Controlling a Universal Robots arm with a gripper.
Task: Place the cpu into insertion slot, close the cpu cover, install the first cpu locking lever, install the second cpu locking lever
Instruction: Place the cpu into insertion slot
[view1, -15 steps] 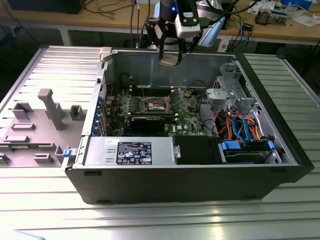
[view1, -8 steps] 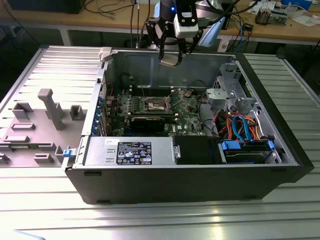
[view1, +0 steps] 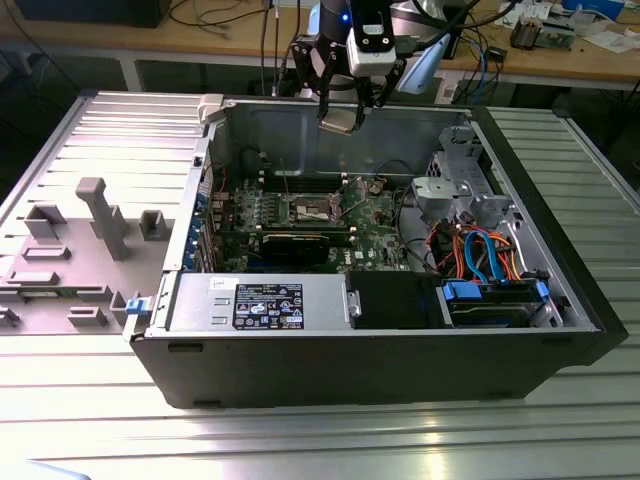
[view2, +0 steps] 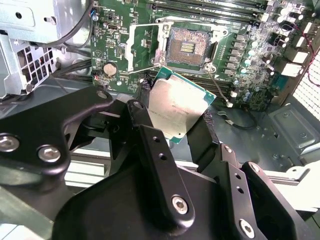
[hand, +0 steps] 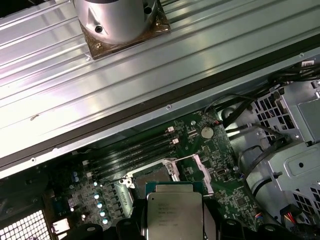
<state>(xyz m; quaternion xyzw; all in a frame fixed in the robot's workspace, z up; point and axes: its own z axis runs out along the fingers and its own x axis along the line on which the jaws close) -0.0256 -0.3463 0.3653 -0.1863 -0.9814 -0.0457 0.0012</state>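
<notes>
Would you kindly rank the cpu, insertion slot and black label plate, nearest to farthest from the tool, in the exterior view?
1. cpu, held in the tool.
2. insertion slot, on the board below.
3. black label plate, on the near box.

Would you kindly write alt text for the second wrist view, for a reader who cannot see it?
The gripper holds the cpu, a silver-topped square chip with a green rim, tilted between its black fingers over a green motherboard. Beyond it sits the uncovered insertion slot, with the cpu cover open beside it.
</notes>
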